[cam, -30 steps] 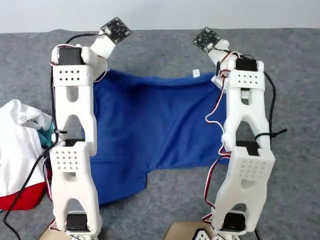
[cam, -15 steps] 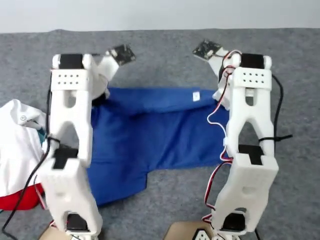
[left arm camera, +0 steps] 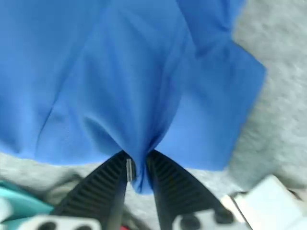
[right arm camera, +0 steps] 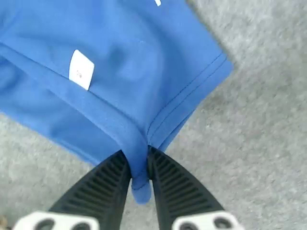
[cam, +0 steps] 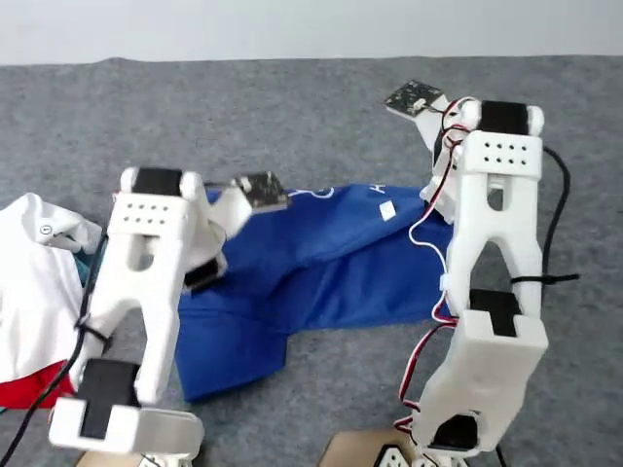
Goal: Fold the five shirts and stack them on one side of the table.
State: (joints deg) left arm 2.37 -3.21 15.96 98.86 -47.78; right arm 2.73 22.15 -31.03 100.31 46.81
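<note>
My left pincer (left arm camera: 136,168) is clenched on a narrow pleat of the blue shirt (cam: 331,258), at the shirt's 9 o'clock side; my right pincer (right arm camera: 139,170) is clenched on a stitched corner of it, at about 2 o'clock in the high view. The shirt lies in the middle of the grey table (cam: 292,107), its 12 o'clock edge raised and turned over toward 6 o'clock, a white label (right arm camera: 80,69) showing on the turned part.

What worries me is the grip first: each side holds only a small nip of cloth between the jaws, so a hard tug could pull it free and drop the fold halfway. My two holds also do not sit level, the left one being much nearer 6 o'clock than the right, and I judge the crease will come out skewed unless they even up. The flap sticking out at 6 o'clock looks likely to bunch under the fold; and the pile of white and red shirts (cam: 34,292) at 9 o'clock lies just beside my left arm — a wide swing there could snag it or drag it along
</note>
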